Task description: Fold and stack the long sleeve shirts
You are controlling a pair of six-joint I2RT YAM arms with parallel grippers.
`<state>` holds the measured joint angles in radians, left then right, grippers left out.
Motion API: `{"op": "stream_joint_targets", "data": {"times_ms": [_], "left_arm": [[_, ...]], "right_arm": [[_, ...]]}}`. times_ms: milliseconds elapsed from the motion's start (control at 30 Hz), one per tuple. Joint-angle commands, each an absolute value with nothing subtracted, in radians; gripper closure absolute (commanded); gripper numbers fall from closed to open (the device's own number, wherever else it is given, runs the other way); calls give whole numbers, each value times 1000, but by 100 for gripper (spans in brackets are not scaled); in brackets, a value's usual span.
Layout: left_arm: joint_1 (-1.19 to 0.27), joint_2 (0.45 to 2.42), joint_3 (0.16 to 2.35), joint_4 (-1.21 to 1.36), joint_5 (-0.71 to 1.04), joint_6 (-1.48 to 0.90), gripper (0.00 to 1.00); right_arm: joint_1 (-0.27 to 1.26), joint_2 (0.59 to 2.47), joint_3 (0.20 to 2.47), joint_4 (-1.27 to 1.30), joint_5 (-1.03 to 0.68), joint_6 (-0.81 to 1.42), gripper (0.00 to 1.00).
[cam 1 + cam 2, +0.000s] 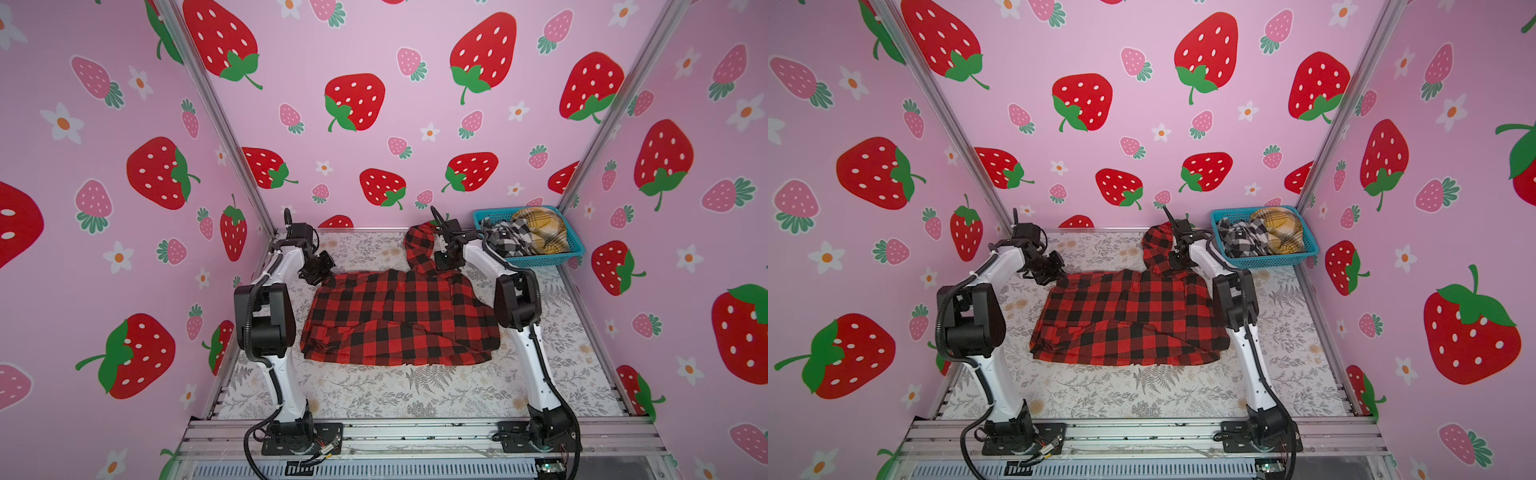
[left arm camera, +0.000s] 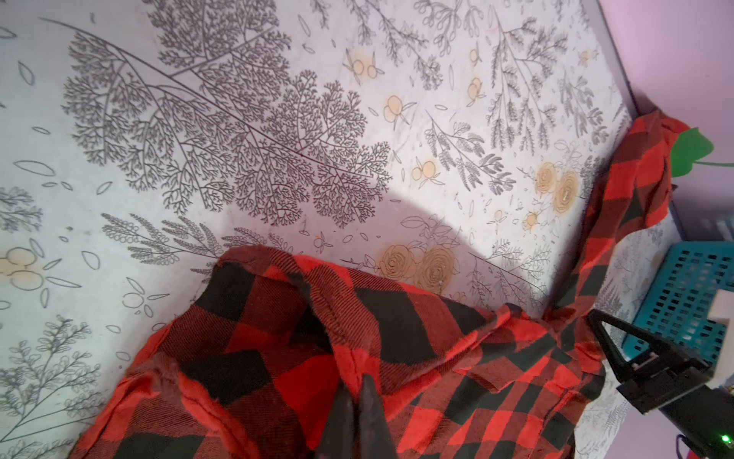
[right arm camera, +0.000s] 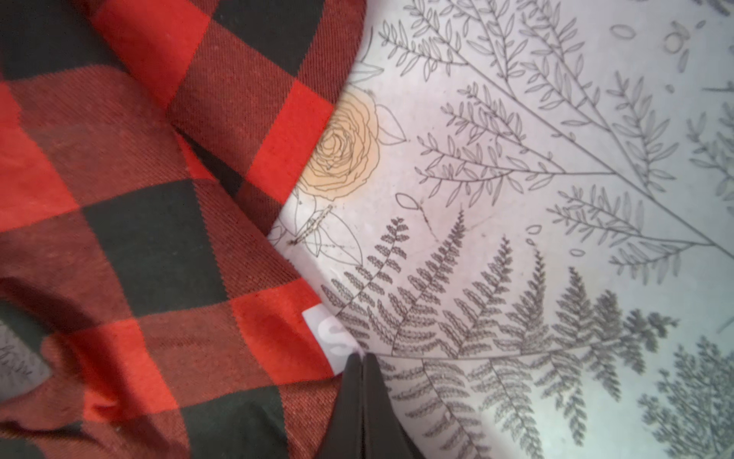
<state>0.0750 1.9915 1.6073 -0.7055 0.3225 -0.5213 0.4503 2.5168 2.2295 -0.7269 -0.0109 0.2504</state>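
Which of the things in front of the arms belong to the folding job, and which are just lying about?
Belong to the job:
- red-and-black shirt, spread out in the middle
- black-and-white check shirt, bunched in the basket
- mustard plaid shirt, bunched beside it in the same basket

Just there:
- turquoise basket, far right corner; it only holds the two waiting shirts
- floral table cover

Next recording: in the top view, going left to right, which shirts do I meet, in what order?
red-and-black shirt spread on the table → black-and-white shirt → mustard-yellow shirt, the last two bundled in the turquoise basket.
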Motion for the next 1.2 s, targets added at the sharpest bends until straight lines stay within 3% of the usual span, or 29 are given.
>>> {"op": "stream_joint_targets", "data": {"times_ms": [0, 233, 533, 1167], "left_arm": [[88, 1996, 1602, -672, 323, -527, 100], [121, 2017, 1610, -598, 390, -577, 100], [151, 2118, 1650, -589, 473, -616, 100], [250, 1798, 1330, -579, 535, -594, 100]], "right_arm": [[448, 2388, 2223, -726, -4, 260, 100], [448, 2298, 2160, -716, -45, 292, 100], [448, 2158, 1863, -580, -159, 376, 100], [460, 1686, 1193, -350, -253, 507, 100]]}}
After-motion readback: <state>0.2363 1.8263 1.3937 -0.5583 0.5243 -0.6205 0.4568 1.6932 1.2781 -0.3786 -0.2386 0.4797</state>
